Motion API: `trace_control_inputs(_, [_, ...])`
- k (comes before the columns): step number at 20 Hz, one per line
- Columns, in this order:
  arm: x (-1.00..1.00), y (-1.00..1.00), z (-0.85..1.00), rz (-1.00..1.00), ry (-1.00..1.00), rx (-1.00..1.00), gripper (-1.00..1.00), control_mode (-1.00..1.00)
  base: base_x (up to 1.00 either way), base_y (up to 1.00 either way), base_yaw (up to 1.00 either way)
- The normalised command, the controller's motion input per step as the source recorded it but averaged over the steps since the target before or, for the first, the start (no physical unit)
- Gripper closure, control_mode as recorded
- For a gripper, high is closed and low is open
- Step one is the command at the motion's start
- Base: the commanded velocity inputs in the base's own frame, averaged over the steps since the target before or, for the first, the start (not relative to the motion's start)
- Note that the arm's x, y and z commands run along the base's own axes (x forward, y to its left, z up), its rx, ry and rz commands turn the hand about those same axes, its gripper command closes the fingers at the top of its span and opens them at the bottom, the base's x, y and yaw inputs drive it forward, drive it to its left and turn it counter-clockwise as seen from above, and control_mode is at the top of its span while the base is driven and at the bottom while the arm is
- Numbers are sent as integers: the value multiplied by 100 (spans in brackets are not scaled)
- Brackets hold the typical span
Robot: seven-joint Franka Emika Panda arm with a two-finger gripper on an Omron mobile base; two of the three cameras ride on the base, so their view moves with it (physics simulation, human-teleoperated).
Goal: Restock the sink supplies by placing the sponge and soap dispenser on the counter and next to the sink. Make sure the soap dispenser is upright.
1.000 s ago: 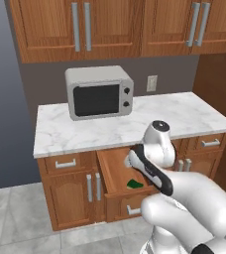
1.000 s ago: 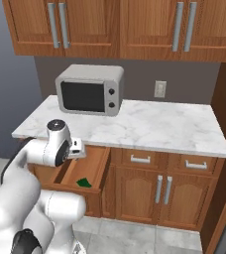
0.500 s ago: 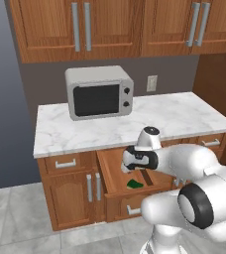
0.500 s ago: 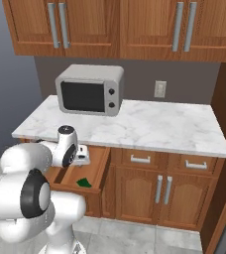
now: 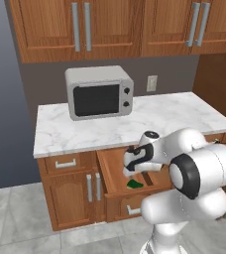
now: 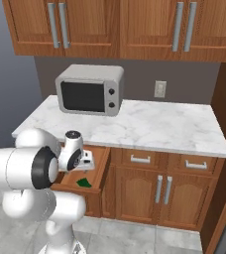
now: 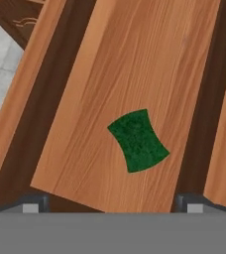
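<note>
Since 1 second ago the arm has folded forward and down: the gripper (image 5: 129,171), then raised in front of the surface (image 5: 159,116), now hangs over the open drawer (image 5: 110,173). The base has not moved.

Counted: 1 sponge (image 7: 138,140), 1 microwave (image 5: 99,92), 1 open drawer, 1 wall outlet (image 5: 151,83).

The sponge lies flat on the drawer floor, green face up, near the front. The gripper's jaws stand fully apart above it, holding nothing and touching nothing; in the hand view its 2 fingertips (image 7: 31,202) flank the sponge from below.
</note>
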Motion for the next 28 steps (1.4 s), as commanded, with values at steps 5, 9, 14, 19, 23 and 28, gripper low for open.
trace_control_inputs(5, [0, 0, -43, 0, 0, 0, -100, -100, 0, 0, 0])
trace_control_inputs(9, [0, 0, -26, 0, -1, 0, -100, -100, 0, 0, 0])
trace_control_inputs(14, [2, 0, -18, 0, 0, -1, -100, -100, 0, 0, 0])
trace_control_inputs(19, [15, 0, -7, -1, 0, 0, -100, -100, 0, 0, 0])
trace_control_inputs(23, [29, 0, -1, -2, 1, 0, -100, -100, 0, 0, 0])
trace_control_inputs(28, [18, 0, -12, 0, 0, -2, -100, -100, 0, 0, 0])
